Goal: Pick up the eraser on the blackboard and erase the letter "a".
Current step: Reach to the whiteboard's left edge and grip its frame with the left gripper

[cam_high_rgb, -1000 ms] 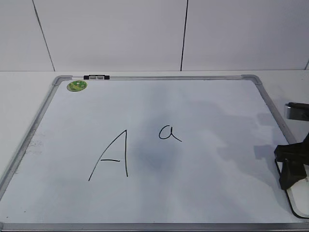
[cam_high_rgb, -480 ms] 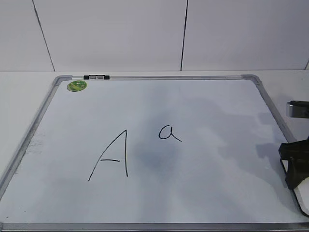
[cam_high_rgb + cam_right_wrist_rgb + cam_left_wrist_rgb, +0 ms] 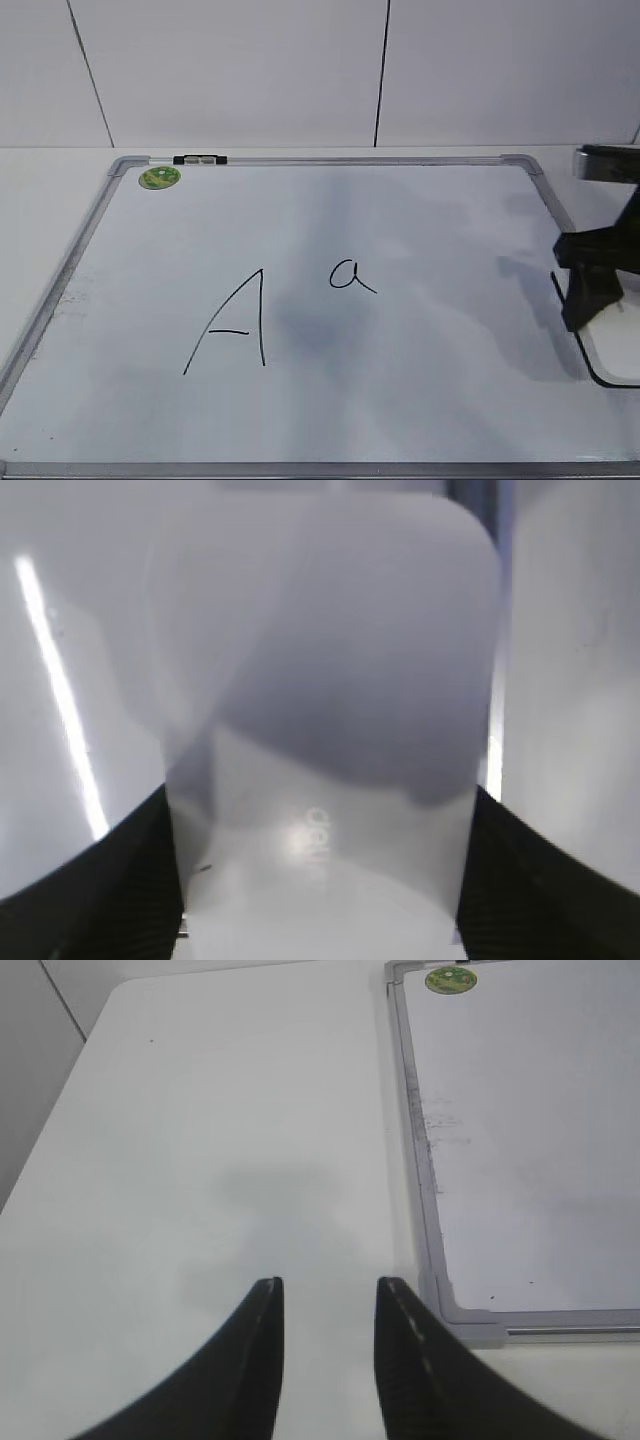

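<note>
My right gripper (image 3: 320, 880) clamps the eraser (image 3: 330, 680) across its long sides — rigid, light, likely slick plastic — near the blackboard (image 3: 545, 195) frame.

The right gripper (image 3: 592, 290) has risen, carrying the eraser (image 3: 612, 345) upward.

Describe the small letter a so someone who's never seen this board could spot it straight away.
Start at the blackboard, the big white board with a silver frame. Near its middle are two black marker letters. The letter "a" is the right-hand one, a small round loop with a short tail, much smaller than the tall, angular capital A to its left.
</note>
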